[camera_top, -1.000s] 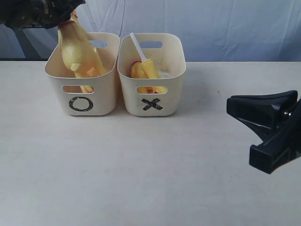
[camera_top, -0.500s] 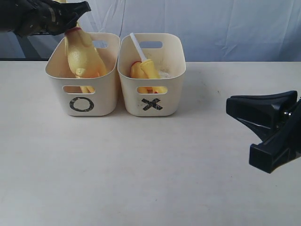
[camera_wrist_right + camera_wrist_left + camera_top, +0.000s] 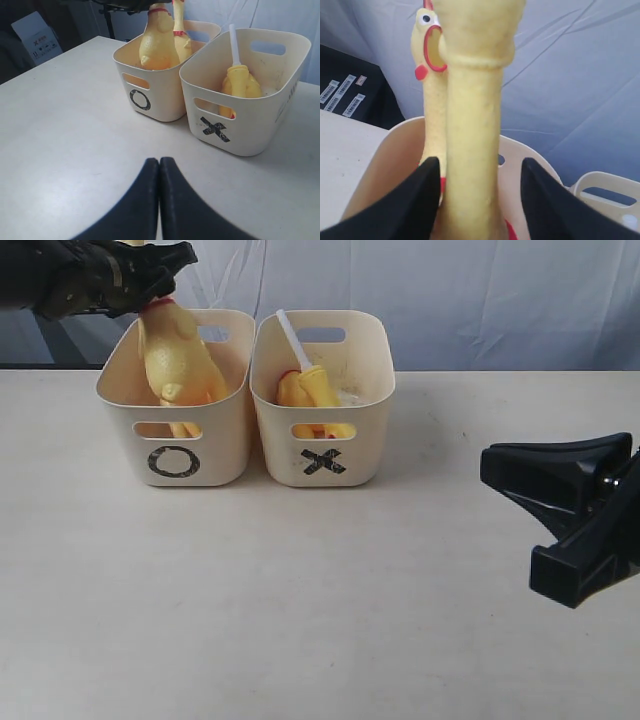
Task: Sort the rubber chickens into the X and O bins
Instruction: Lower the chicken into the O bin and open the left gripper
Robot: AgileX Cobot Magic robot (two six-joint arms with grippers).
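The O bin stands left of the X bin. A long yellow rubber chicken stands upright in the O bin, and a second one with a red beak is behind it. My left gripper hovers over that bin, open. The front chicken's neck lies between the fingers, with a gap on one side. The short chicken with the white stick leans in the X bin. My right gripper is shut and holds nothing, above the table at the right.
The bins touch side by side near the table's far edge, with a blue cloth backdrop behind them. The pale tabletop stretches out in front of the bins.
The left gripper came down and slightly right, and the chicken sank deeper into the O bin. Over the last half second almost nothing moved. The right arm stayed still.
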